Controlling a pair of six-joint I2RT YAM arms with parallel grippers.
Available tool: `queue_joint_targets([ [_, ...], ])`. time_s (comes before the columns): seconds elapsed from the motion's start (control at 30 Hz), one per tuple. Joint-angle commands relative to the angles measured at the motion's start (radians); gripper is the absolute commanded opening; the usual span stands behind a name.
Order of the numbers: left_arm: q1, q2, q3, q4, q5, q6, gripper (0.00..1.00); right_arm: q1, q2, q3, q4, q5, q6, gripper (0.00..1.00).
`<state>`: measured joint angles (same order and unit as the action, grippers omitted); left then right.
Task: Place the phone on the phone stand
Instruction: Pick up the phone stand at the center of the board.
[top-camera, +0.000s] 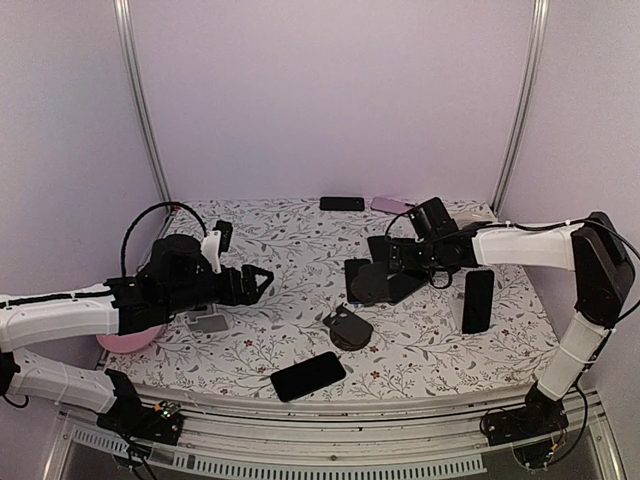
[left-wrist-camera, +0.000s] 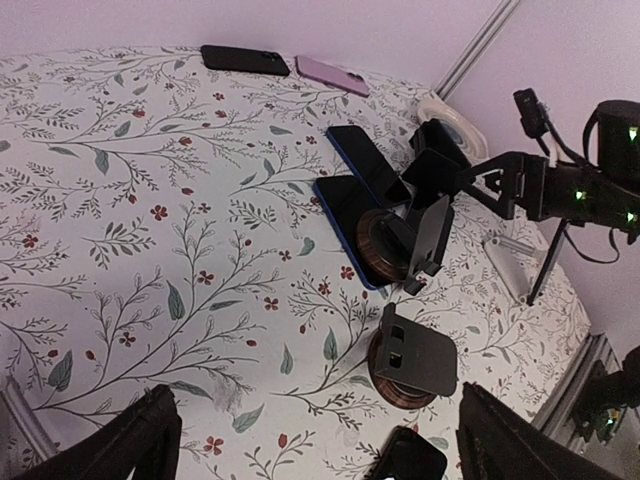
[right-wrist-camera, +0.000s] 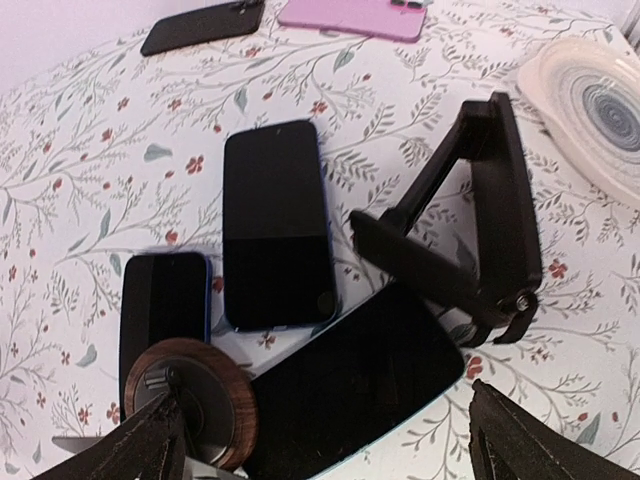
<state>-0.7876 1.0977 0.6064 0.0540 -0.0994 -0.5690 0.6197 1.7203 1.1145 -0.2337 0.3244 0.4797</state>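
A phone stand with a round wooden base (left-wrist-camera: 410, 362) stands upright mid-table, also in the top view (top-camera: 348, 327). A black phone (top-camera: 308, 376) lies flat near the front edge. My left gripper (top-camera: 258, 282) is open and empty, above the cloth left of the stand; its fingers (left-wrist-camera: 120, 450) frame the stand. My right gripper (top-camera: 378, 262) is open and empty over a cluster: two blue-edged phones (right-wrist-camera: 275, 225) (right-wrist-camera: 165, 300), a second wooden-based stand (right-wrist-camera: 190, 400) tipped on them, and a dark slab (right-wrist-camera: 360, 380), phone or stand plate I cannot tell.
A black folding stand (right-wrist-camera: 470, 240) sits beside the cluster. A black phone (top-camera: 342, 203) and a pink phone (top-camera: 390, 205) lie at the back edge. Another phone (top-camera: 478, 300) leans upright at the right. A white round dish (right-wrist-camera: 590, 95) is back right; a pink object (top-camera: 130, 340) front left.
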Motion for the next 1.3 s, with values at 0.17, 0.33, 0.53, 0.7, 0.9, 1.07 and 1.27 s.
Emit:
queue_joint_targets([
  [0.17, -0.013, -0.022, 0.0, -0.015, -0.016, 0.011, 0.97, -0.096, 0.095, 0.167, -0.071, 0.056, -0.124, 0.99],
  [0.33, -0.011, -0.025, -0.007, -0.016, -0.017, 0.009, 0.97, -0.102, 0.191, 0.269, -0.119, 0.043, -0.225, 0.9],
  [0.53, -0.011, -0.027, -0.006, -0.02, -0.014, 0.005, 0.97, -0.13, 0.248, 0.321, -0.121, 0.006, -0.296, 0.86],
  [0.7, -0.012, -0.029, -0.008, -0.022, -0.015, 0.004, 0.97, -0.157, 0.278, 0.34, -0.122, -0.073, -0.345, 0.86],
  [0.9, -0.011, -0.017, -0.008, -0.014, -0.01, 0.001, 0.97, -0.17, 0.314, 0.344, -0.125, -0.121, -0.364, 0.84],
  [1.07, -0.01, -0.013, -0.007, -0.015, -0.009, 0.0, 0.97, -0.176, 0.336, 0.343, -0.125, -0.134, -0.375, 0.82],
  [1.27, -0.012, -0.012, -0.004, -0.017, -0.008, 0.0, 0.97, -0.178, 0.347, 0.34, -0.126, -0.143, -0.381, 0.75],
])
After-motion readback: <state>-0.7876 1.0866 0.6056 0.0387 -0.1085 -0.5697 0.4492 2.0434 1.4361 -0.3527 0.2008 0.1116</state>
